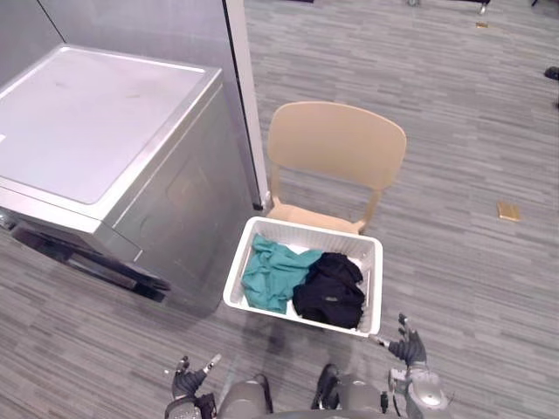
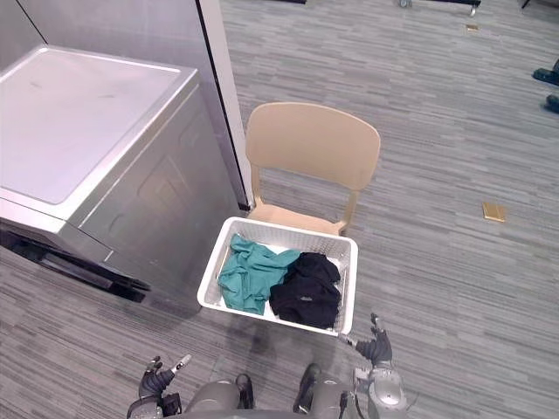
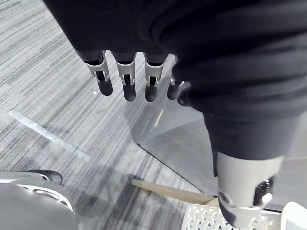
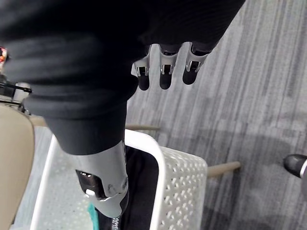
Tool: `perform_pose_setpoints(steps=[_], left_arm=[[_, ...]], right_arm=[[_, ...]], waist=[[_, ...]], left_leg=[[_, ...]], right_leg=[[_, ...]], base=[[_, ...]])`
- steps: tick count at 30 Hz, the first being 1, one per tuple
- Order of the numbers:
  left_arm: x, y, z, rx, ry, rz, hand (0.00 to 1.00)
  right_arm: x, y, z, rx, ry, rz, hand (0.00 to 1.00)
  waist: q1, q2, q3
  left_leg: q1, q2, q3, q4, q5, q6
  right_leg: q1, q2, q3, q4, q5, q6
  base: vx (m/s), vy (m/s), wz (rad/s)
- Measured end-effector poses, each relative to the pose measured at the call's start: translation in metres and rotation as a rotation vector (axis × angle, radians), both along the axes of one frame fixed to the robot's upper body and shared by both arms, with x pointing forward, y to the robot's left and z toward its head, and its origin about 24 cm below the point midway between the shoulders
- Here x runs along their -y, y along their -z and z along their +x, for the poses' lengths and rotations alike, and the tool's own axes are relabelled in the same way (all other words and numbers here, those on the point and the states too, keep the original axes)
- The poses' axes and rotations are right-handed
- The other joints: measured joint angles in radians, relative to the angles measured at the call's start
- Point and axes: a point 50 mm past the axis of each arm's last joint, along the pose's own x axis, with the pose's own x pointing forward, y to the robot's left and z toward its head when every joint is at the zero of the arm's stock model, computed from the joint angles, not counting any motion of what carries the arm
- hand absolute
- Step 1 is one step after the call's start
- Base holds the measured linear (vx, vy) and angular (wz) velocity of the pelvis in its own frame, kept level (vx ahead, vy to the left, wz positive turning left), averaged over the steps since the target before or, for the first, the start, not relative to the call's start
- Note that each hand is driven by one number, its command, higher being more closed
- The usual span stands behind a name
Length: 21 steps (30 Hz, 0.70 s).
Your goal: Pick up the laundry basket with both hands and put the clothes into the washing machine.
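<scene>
Basket [image 1: 238, 266] w/ clothes [image 1: 301, 281] sits on chair [image 1: 336, 140] seat beside washer [image 1: 96, 122], prob. raised for easy reach. Left hand [image 1: 186, 381] low, well apart; right hand [image 1: 409, 351] near basket's corner. Both hands spread, empty. Lift not yet begun.

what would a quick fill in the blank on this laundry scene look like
1. The white basket sits on the seat of a tan ____.
2. In the basket lie a teal garment and a ____ one.
3. The washing machine stands to the robot's ____ of the basket.
4. The left hand and the right hand hold nothing, and both are ____.

Missing words: chair; black; left; open.
</scene>
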Motion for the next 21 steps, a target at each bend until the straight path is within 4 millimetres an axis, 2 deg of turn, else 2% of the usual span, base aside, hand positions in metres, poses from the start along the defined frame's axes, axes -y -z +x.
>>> perform_pose_setpoints(steps=[2,4,6,7,8,9,10,11,12,13,14,15,16,17,18,19,20,21], left_arm=[[0.0,0.001,-0.001,-0.009,0.018,0.001,0.0],[0.001,0.0,0.004,-0.003,0.049,0.015,0.0],[0.003,-0.004,0.019,0.024,0.107,0.031,0.0],[0.003,-0.005,0.025,0.036,0.14,0.043,0.0],[0.009,-0.005,0.027,0.042,0.153,0.033,0.0],[0.01,-0.005,0.028,0.043,0.152,0.029,0.0],[0.012,-0.004,0.029,0.04,0.153,0.023,0.0],[0.013,-0.004,0.029,0.034,0.152,0.021,0.0],[0.012,-0.003,0.029,0.03,0.152,0.022,0.0],[0.013,-0.002,0.028,0.023,0.151,0.021,0.0],[0.016,0.0,0.025,0.008,0.15,0.012,0.0],[0.018,0.001,0.024,0.001,0.151,0.005,0.0],[0.023,0.003,0.023,-0.006,0.15,-0.01,0.0],[0.034,0.004,0.022,-0.011,0.151,-0.038,0.0],[0.036,0.005,0.024,-0.017,0.179,-0.037,0.0],[0.034,0.004,0.028,-0.014,0.2,-0.023,0.0],[0.031,0.003,0.03,-0.01,0.222,-0.009,0.0],[0.024,0.001,0.033,-0.006,0.228,0.011,0.0]], right_arm=[[0.0,0.003,-0.002,-0.014,0.004,0.005,0.0],[-0.001,0.001,0.006,0.001,0.007,0.01,0.0],[0.0,0.0,0.01,0.012,0.026,0.005,0.0],[0.002,-0.003,0.016,0.032,0.039,0.002,0.0],[0.004,-0.007,0.024,0.055,0.062,-0.001,0.0],[0.007,-0.008,0.026,0.06,0.081,-0.008,0.0],[0.008,-0.01,0.029,0.068,0.101,-0.019,0.0],[0.01,-0.014,0.031,0.09,0.107,-0.032,0.0],[0.012,-0.018,0.032,0.106,0.109,-0.045,0.0],[0.016,-0.027,0.036,0.147,0.105,-0.078,0.0],[0.023,-0.037,0.039,0.19,0.119,-0.116,0.0],[0.028,-0.043,0.04,0.216,0.136,-0.133,0.0],[0.037,-0.053,0.038,0.25,0.16,-0.171,0.0],[0.052,-0.067,0.034,0.293,0.197,-0.234,0.0],[0.056,-0.072,0.034,0.313,0.23,-0.254,0.0],[0.054,-0.074,0.032,0.324,0.254,-0.256,0.0],[0.051,-0.079,0.031,0.348,0.266,-0.267,0.0],[0.048,-0.085,0.033,0.379,0.263,-0.271,0.0]], waist=[[0.001,-0.005,-0.01],[0.0,-0.006,-0.01],[-0.008,-0.02,-0.005],[-0.025,-0.024,-0.005],[-0.033,-0.02,-0.003],[-0.035,-0.021,-0.002],[-0.047,-0.031,0.004],[-0.059,-0.041,0.004],[-0.066,-0.056,0.006],[-0.087,-0.057,0.004],[-0.112,-0.047,-0.001],[-0.117,-0.037,-0.007],[-0.121,-0.012,-0.018],[-0.134,0.035,-0.034],[-0.142,0.036,-0.039],[-0.146,-0.004,-0.036],[-0.146,-0.034,-0.033],[-0.151,-0.055,-0.032]], left_leg=[[-0.001,-0.013,-0.025,-0.022,0.02,-0.003],[-0.023,-0.021,-0.053,-0.033,0.047,-0.005],[-0.069,-0.03,-0.053,-0.033,0.1,-0.031],[-0.096,-0.025,0.002,-0.024,0.115,-0.055],[-0.117,0.026,0.153,0.011,0.102,-0.042],[-0.116,0.055,0.214,0.027,0.097,-0.035],[-0.105,0.109,0.313,0.058,0.081,-0.009],[-0.086,0.151,0.387,0.077,0.081,-0.009],[-0.077,0.17,0.416,0.078,0.081,-0.009],[-0.064,0.208,0.449,0.069,0.083,-0.011],[-0.048,0.238,0.464,0.05,0.087,-0.012],[-0.037,0.249,0.472,0.031,0.094,-0.014],[-0.021,0.267,0.474,-0.009,0.13,-0.02],[-0.008,0.287,0.472,-0.058,0.199,-0.029],[0.001,0.259,0.462,-0.077,0.181,-0.131],[-0.002,0.213,0.454,-0.065,0.169,-0.105],[-0.022,0.179,0.432,-0.032,0.141,-0.077],[-0.05,0.175,0.404,0.038,0.096,-0.063]], right_leg=[[0.005,-0.002,-0.016,-0.01,0.004,0.001],[0.006,-0.011,-0.05,-0.024,0.014,0.0],[-0.003,-0.045,-0.102,-0.029,0.022,-0.005],[-0.003,-0.066,-0.15,-0.055,0.035,-0.012],[-0.003,-0.07,-0.174,-0.063,0.044,-0.013],[-0.003,-0.074,-0.183,-0.063,0.046,-0.014],[-0.003,-0.096,-0.196,-0.051,0.047,-0.013],[-0.005,-0.131,-0.2,-0.044,0.054,0.0],[-0.01,-0.149,-0.199,-0.043,0.059,0.008],[-0.018,-0.183,-0.2,-0.043,0.07,0.023],[-0.029,-0.211,-0.202,-0.038,0.087,0.046],[-0.035,-0.219,-0.2,-0.038,0.097,0.06],[-0.041,-0.227,-0.204,-0.038,0.113,0.083],[-0.041,-0.231,-0.221,-0.035,0.135,0.116],[-0.036,-0.263,-0.224,-0.029,0.155,0.143],[-0.023,-0.301,-0.225,-0.049,0.189,0.158],[0.008,-0.323,-0.23,-0.102,0.228,0.174],[0.051,-0.329,-0.246,-0.146,0.256,0.169]], base=[[0.03,0.003,0.33],[-0.01,-0.01,0.53],[-0.07,0.003,0.86],[-0.1,0.033,0.95],[-0.1,0.042,0.8],[-0.08,0.069,0.57],[-0.06,0.104,0.47],[-0.08,0.169,0.44],[-0.11,0.248,0.38],[-0.14,0.366,0.31],[-0.13,0.388,0.29],[-0.09,0.363,0.18],[-0.06,0.41,0.25],[-0.04,0.546,0.39],[0.0,0.542,0.56],[0.02,0.455,0.64],[0.03,0.325,0.75],[0.03,0.334,0.66]])
